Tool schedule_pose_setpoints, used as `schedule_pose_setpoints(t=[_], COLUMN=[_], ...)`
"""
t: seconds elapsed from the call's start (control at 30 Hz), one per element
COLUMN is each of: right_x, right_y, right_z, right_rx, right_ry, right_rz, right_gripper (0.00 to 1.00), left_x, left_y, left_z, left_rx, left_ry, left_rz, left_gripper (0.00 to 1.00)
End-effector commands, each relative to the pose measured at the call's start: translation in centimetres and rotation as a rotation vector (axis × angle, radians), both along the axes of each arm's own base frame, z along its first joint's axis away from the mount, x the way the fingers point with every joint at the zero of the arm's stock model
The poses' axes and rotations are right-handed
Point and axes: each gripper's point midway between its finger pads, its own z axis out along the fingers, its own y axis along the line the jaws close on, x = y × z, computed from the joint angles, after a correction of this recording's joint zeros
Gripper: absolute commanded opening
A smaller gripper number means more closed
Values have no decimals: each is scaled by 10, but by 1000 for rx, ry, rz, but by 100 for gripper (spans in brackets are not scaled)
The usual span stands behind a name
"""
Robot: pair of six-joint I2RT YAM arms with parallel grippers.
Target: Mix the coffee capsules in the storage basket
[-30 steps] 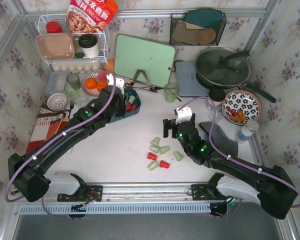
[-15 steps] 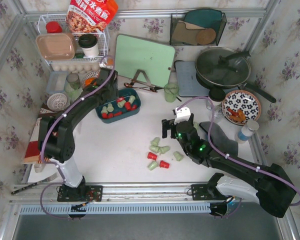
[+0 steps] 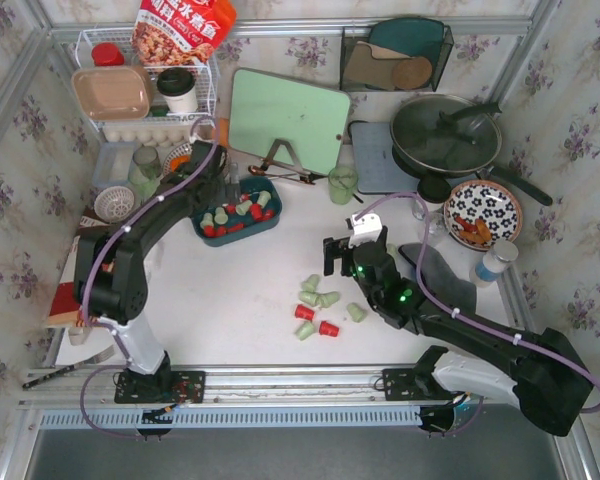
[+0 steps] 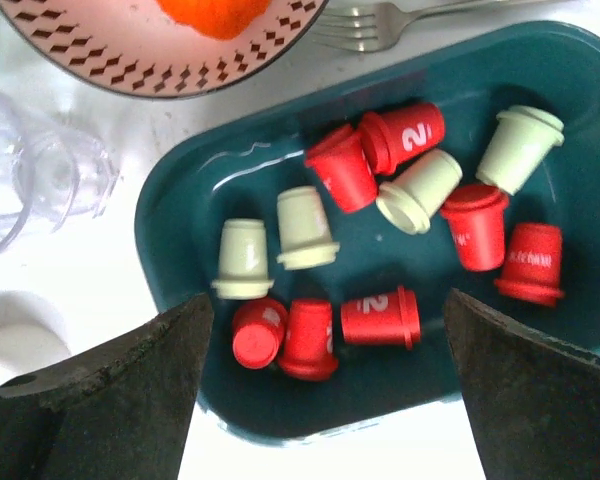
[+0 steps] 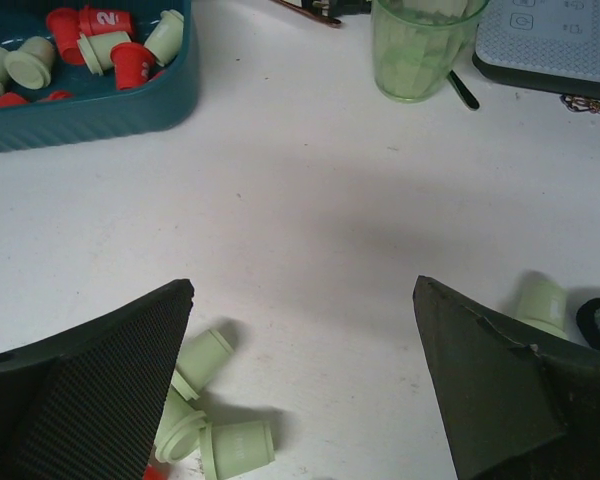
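Note:
The storage basket (image 3: 236, 238) is a dark teal tray at centre left. It holds red and mint coffee capsules (image 3: 235, 213) lying mixed together, seen close in the left wrist view as capsules (image 4: 380, 170) inside the basket (image 4: 170, 260). My left gripper (image 3: 218, 188) hovers over the basket's far left end, open and empty, its midpoint (image 4: 327, 298) above the red capsules. More capsules (image 3: 318, 298), mostly mint with two red, lie loose mid-table. My right gripper (image 3: 332, 258) stands open just behind them, its gap (image 5: 302, 283) empty, with mint capsules (image 5: 205, 360) by its left finger.
A plate with oranges (image 3: 185, 165), a fork (image 4: 380, 30) and a clear glass (image 4: 40, 190) crowd the basket's far left side. A green cup (image 3: 342, 183), cutting board (image 3: 288, 118), pan (image 3: 445, 135), floral plate (image 3: 482, 213) and wire rack (image 3: 145, 95) stand behind.
The left arm came down and drew back toward the far left, uncovering the capsules inside; its jaws then opened wide. The right arm has barely shifted.

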Motion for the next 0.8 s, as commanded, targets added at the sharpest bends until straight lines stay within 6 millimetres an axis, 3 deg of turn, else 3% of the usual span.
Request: schedule_pose_setpoints(t=[0.0,0.2,0.43,0.6,0.77], right_x=[1,-7,-25,-32,-36], right_y=[1,-6,-24,-31,-33], right_z=[9,21,36,27,26], right_rx=[57,124,183,145,150], right_ry=[-58,-36,30,94,120], right_rz=[0,-33,-87,-113,-119], right_gripper=[100,100,99,100,100], left_x=[-18,-76,-140,-159,-167], left_y=[-7,-15,-15,-8,-4], left_z=[18,26,15,17,26], left_rx=[-78,-91,-143,-145,-154], left_ry=[-41,-54,-67,-104,-139], left_rz=[-4,-63,-114,-146,-155], left_gripper=[99,99,99,99,99])
